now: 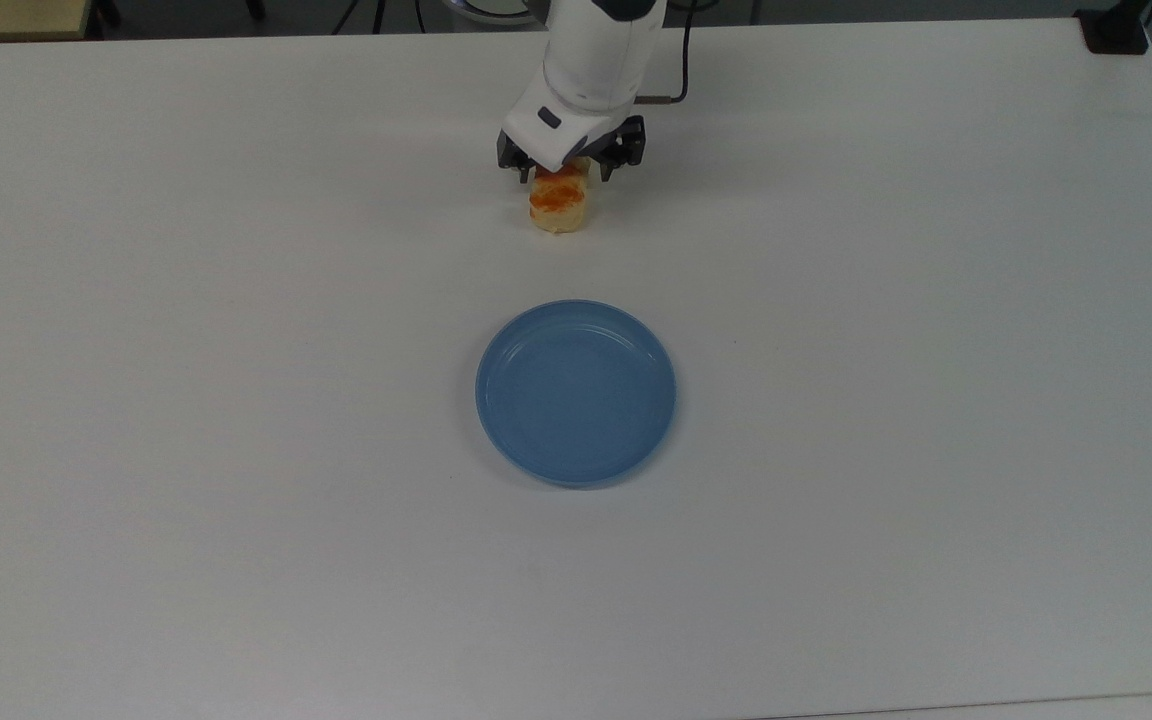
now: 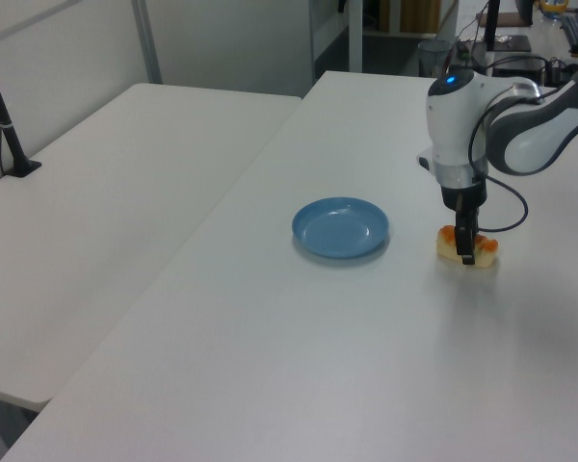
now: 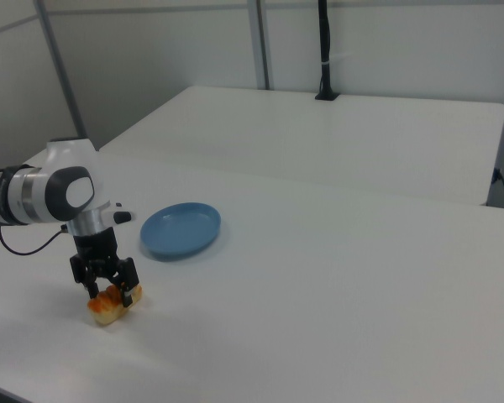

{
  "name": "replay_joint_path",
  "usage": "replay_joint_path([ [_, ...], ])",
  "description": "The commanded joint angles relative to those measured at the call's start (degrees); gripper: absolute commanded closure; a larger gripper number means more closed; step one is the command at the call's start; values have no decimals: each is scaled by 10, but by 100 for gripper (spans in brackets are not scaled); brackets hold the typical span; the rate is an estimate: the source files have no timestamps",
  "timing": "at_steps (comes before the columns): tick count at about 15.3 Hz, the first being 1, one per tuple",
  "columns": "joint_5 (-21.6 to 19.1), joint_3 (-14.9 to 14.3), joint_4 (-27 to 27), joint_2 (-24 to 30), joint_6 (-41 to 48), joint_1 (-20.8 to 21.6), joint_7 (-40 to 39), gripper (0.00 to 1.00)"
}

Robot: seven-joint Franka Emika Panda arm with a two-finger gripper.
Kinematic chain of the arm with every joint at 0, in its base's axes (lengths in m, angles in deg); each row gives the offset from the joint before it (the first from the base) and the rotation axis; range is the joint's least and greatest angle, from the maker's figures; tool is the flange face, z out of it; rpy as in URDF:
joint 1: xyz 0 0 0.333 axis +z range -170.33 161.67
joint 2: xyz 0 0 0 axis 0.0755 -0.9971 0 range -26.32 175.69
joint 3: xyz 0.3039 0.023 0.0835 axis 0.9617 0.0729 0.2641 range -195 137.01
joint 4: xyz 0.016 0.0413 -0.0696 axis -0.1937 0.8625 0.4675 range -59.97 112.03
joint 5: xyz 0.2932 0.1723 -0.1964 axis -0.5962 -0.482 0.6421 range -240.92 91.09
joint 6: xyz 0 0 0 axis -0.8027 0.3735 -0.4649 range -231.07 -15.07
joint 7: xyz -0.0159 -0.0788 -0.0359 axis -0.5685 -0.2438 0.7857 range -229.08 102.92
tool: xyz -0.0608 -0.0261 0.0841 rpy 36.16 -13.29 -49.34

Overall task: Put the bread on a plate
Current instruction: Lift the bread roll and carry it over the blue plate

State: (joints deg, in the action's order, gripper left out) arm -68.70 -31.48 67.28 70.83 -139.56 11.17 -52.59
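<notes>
The bread (image 1: 557, 208) lies on the white table at the far middle of the top view, a pale-yellow loaf with orange-brown glaze. My gripper (image 1: 566, 172) is lowered over its far end and hides part of it. In the right view the gripper (image 3: 109, 292) is open, with one finger on each side of the bread (image 3: 105, 311). From the left view, one dark finger (image 2: 465, 248) crosses in front of the bread (image 2: 486, 252). The blue plate (image 1: 576, 395) lies empty nearer the table's middle, well apart from the bread, and appears as well in the left view (image 2: 339, 228) and the right view (image 3: 181, 228).
A second white table (image 2: 125, 192) adjoins this one at the left view's left. A black post (image 3: 324, 50) stands on the far table in the right view. A cable (image 2: 509, 223) hangs from the arm's wrist near the bread.
</notes>
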Motion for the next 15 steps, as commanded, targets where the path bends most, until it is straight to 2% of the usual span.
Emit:
replay_joint_path([
  [1, 15, -1, 4, -5, -22, 2, 12, 59],
  [2, 15, -1, 3, -5, -22, 1, 10, 70],
  [3, 15, -1, -5, -3, -22, 1, 8, 75],
  [5, 11, -1, -48, -1, -12, -5, 1, 75],
  [8, -2, -4, -147, -12, 12, -19, -36, 71],
  [11, -44, -5, -264, -82, 12, -30, -51, 68],
  [13, -46, -6, -349, -147, 12, -37, -43, 62],
  [15, -45, -6, -410, -203, 11, -38, -34, 59],
])
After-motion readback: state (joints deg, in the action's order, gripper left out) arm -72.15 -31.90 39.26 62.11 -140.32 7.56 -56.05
